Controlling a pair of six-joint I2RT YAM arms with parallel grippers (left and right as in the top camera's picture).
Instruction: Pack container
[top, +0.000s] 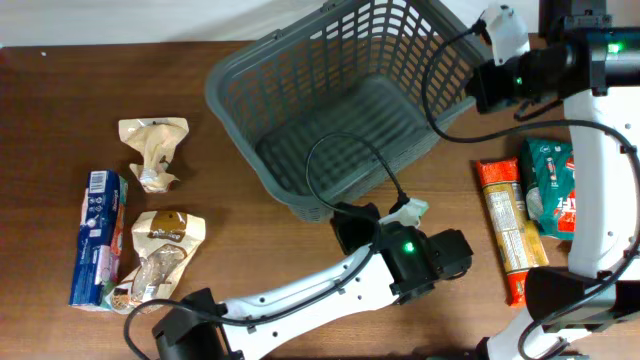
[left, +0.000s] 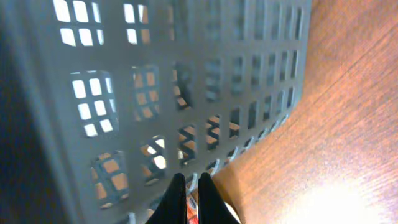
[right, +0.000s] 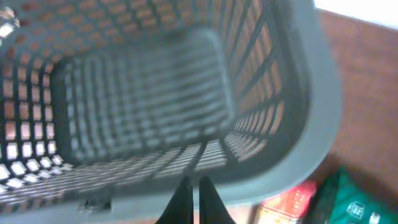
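Note:
The container, a large dark grey lattice basket (top: 232, 118), stands at the back centre of the table with nothing in it. My left gripper (top: 348, 218) is shut and empty at the basket's near corner. In the left wrist view its tips (left: 188, 179) point at the slotted wall (left: 124, 93). At the basket's right rim my right gripper (top: 474, 90) is also shut and empty. In the right wrist view its tips (right: 191, 182) sit just over the thick rim (right: 311, 112), with the table top (right: 137, 87) beyond.
Three packets lie on the left: a crumpled beige one (top: 152, 150), a blue one (top: 98, 238) and a brown-and-beige one (top: 160, 255). On the right lie a long orange packet (top: 510, 230) and a green packet (top: 550, 185). A black cable (top: 350, 150) loops over the basket.

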